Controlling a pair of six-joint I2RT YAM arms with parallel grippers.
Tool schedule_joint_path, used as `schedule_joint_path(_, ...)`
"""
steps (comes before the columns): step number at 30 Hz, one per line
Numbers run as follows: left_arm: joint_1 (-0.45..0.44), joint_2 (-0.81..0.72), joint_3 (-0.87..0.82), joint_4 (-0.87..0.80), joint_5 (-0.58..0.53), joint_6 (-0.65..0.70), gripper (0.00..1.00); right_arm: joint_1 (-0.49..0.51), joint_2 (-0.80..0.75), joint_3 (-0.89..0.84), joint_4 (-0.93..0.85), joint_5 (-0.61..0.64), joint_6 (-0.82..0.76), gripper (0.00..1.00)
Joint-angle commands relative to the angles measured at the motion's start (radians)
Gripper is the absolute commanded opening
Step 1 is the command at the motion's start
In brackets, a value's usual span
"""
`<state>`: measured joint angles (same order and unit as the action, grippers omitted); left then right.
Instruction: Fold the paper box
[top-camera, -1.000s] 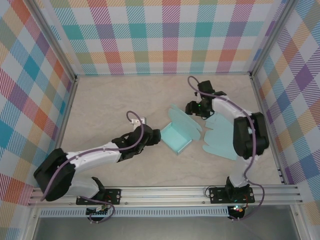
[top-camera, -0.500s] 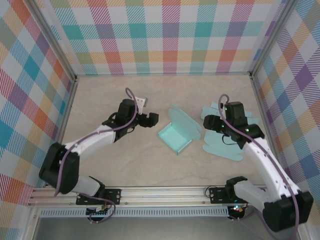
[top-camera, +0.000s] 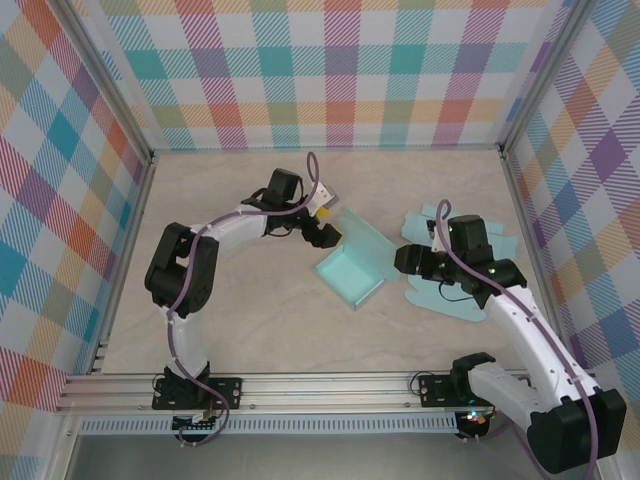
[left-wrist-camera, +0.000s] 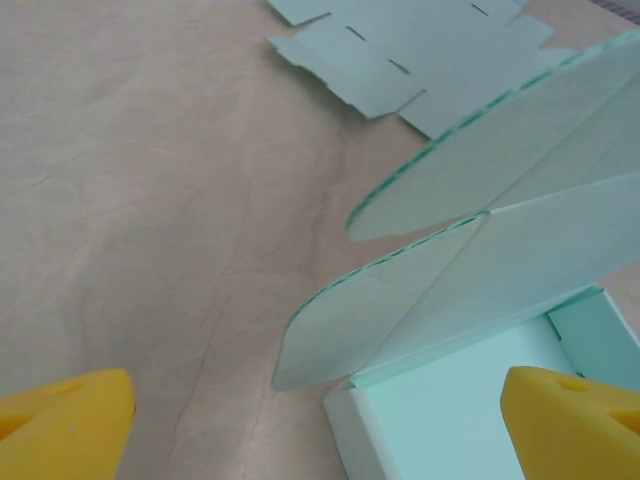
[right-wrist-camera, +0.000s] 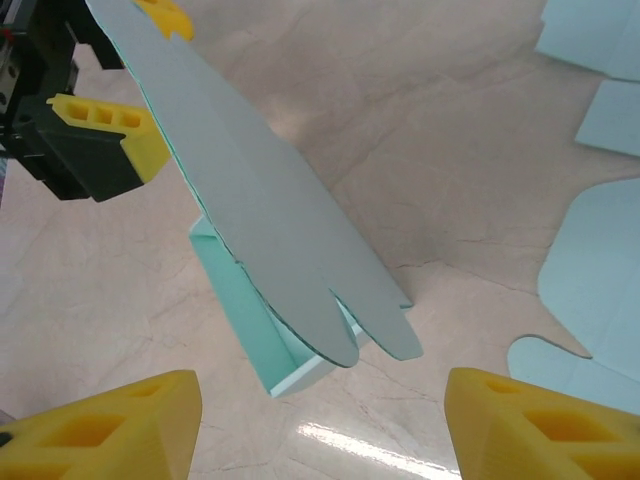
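While near paper box (top-camera: 350, 275), left hand (top-camera: 325, 225), right hand (top-camera: 412, 262) agape (empty).

Left arm: being held folded sharply at the elbow, forearm being stretched rightward. Left gripper (top-camera: 327, 226): 2 fingers being held spread wide, nothing between.
Right arm: being extended forward, wrist being turned leftward. Right gripper (top-camera: 405, 262): 2 fingers being held apart, nothing between.

No text, label, brand, number or sign can be read in any of the views. The paper box (top-camera: 346, 273) shows only plain mint-green faces with no print on them.
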<state>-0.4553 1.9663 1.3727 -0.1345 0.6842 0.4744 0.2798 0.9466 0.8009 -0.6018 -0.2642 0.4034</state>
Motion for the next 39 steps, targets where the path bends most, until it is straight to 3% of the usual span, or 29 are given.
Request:
schedule_joint_path(1,0.007,0.036,0.079,-0.093,0.079,0.120,0.95,0.010,0.007,-0.022,0.064,-0.050,0.004,0.65)
schedule_joint_path(6,0.006,0.105,0.185,-0.216,0.130,0.170,0.92,0.019,0.044,-0.037,0.093,-0.047,0.013,0.63)
schedule_joint_path(14,0.002,0.131,0.241,-0.290,0.147,0.203,0.67,0.034,0.104,-0.045,0.138,-0.040,0.020,0.60)
schedule_joint_path(24,-0.018,0.131,0.250,-0.287,0.110,0.212,0.52,0.046,0.170,-0.042,0.157,-0.014,0.009,0.57)
schedule_joint_path(39,-0.041,0.128,0.257,-0.260,0.096,0.166,0.19,0.094,0.255,0.015,0.145,0.095,-0.036,0.30)
